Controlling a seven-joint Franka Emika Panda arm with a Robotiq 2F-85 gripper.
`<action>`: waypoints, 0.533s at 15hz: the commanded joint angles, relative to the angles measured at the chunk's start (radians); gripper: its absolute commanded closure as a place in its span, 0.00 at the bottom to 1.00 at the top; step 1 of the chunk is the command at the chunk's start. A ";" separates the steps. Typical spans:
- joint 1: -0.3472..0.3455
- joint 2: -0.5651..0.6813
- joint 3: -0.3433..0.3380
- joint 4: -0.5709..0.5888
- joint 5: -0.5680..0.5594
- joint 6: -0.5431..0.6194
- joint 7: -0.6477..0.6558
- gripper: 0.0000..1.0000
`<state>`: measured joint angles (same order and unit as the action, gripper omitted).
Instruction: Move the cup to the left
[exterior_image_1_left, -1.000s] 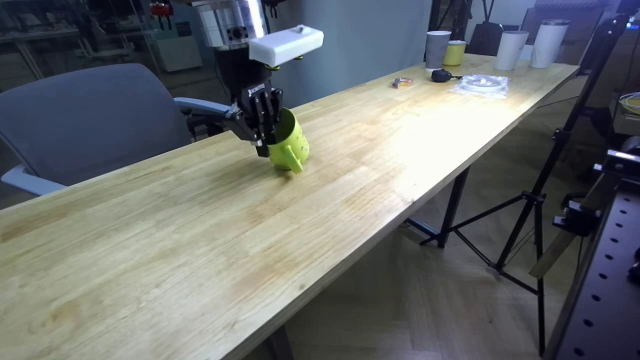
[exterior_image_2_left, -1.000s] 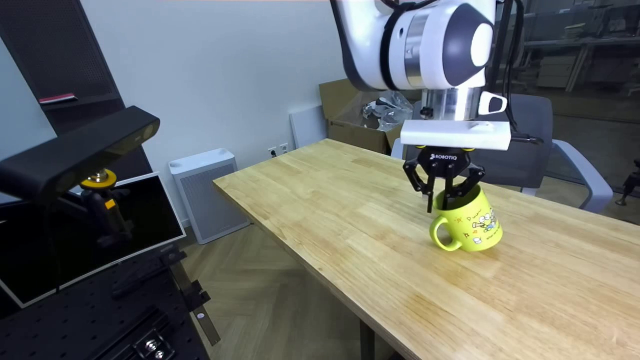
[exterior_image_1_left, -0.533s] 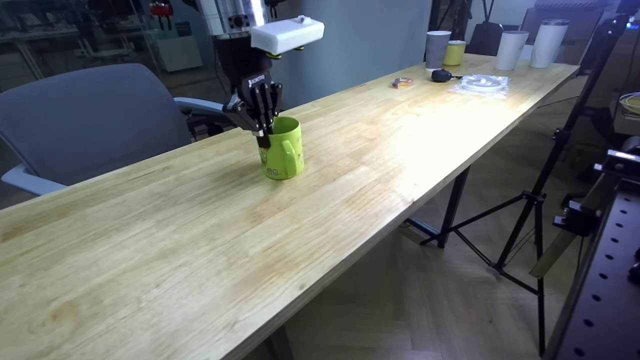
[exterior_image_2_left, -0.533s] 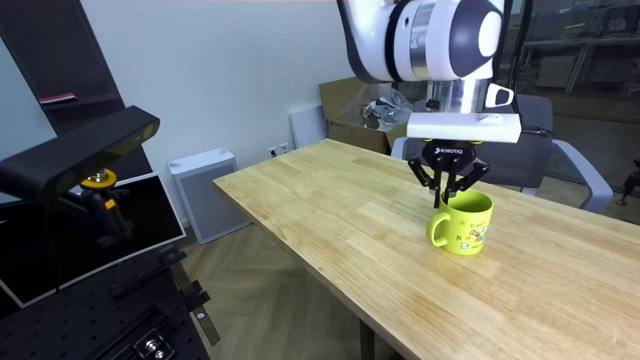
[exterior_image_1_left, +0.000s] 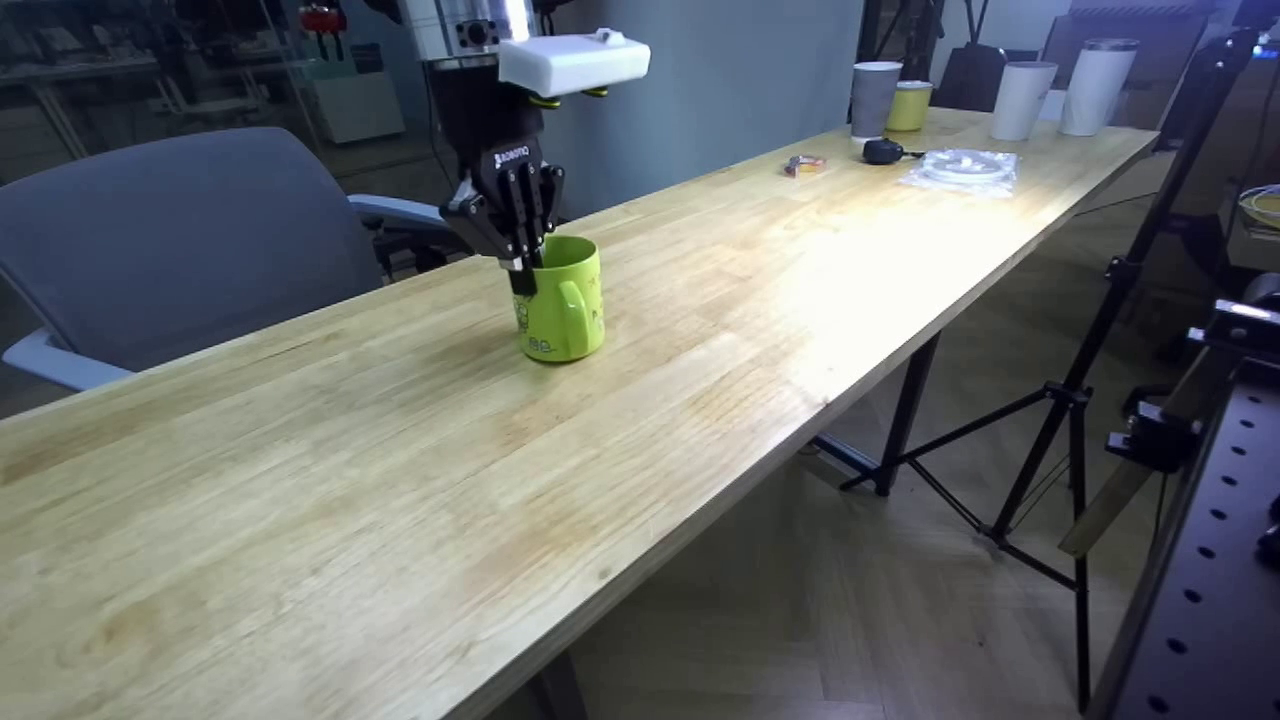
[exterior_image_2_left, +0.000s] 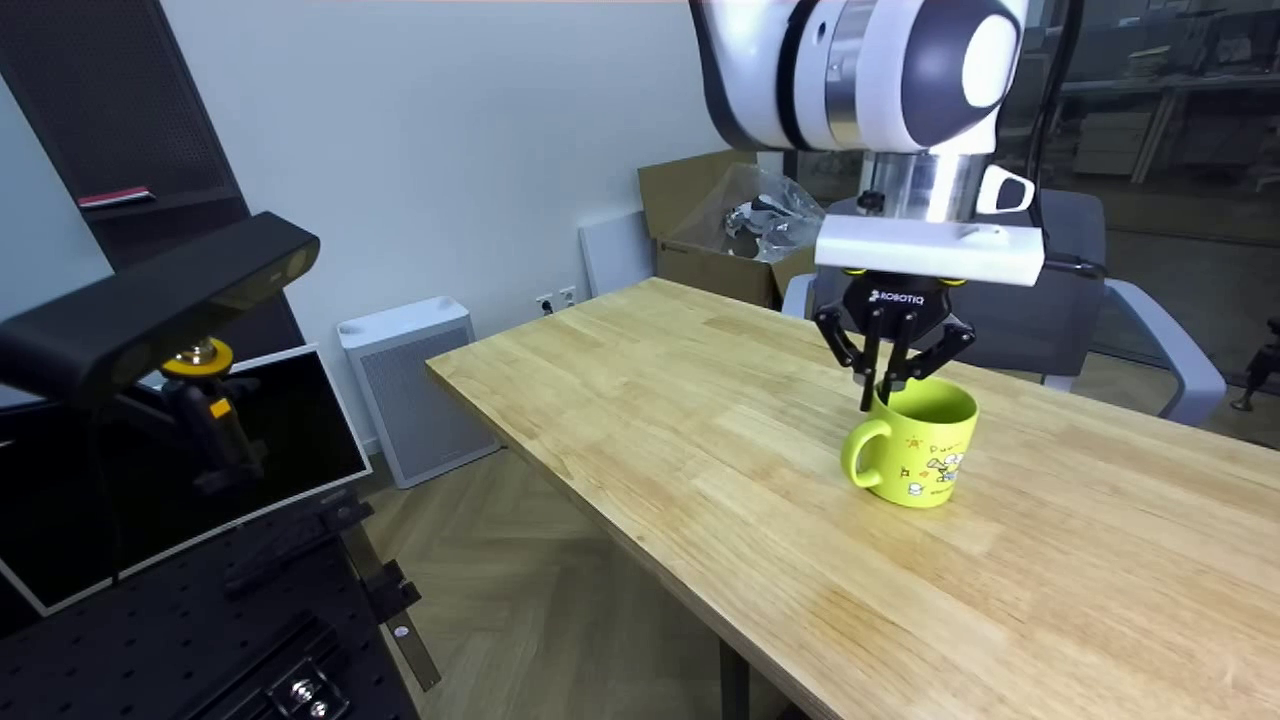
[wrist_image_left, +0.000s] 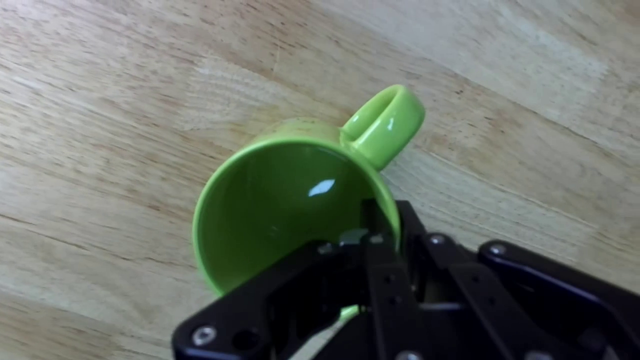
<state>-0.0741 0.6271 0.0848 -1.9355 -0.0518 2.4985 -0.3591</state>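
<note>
The lime-green cup (exterior_image_1_left: 562, 325) stands upright on the wooden table with its handle toward the near side; a small cartoon print shows on it in an exterior view (exterior_image_2_left: 922, 462). My gripper (exterior_image_1_left: 529, 275) is shut on the cup's wall at the rim, one finger inside and one outside. The grip also shows in an exterior view (exterior_image_2_left: 876, 393) and in the wrist view (wrist_image_left: 388, 214). In the wrist view the cup (wrist_image_left: 280, 205) is seen from above, with its handle at the upper right. Its base touches the table.
At the table's far end stand a grey cup (exterior_image_1_left: 874, 103), a pale yellowish cup (exterior_image_1_left: 909, 107) and two white containers (exterior_image_1_left: 1023, 102). A bagged white item (exterior_image_1_left: 965, 170) and a black object (exterior_image_1_left: 882, 152) lie near them. A chair (exterior_image_1_left: 190, 240) stands along the table edge (exterior_image_2_left: 640, 535).
The cup was tilted a second ago and is now upright. The gripper's fingers have closed on its rim. The cup has shifted slightly left in both exterior views over the last half second.
</note>
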 joint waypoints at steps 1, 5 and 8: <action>-0.003 -0.005 0.005 0.033 0.016 -0.062 0.014 0.98; 0.022 -0.003 -0.022 0.079 -0.003 -0.118 0.054 0.98; 0.041 -0.008 -0.038 0.112 -0.022 -0.140 0.078 0.98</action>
<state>-0.0627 0.6284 0.0706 -1.8754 -0.0470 2.4063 -0.3396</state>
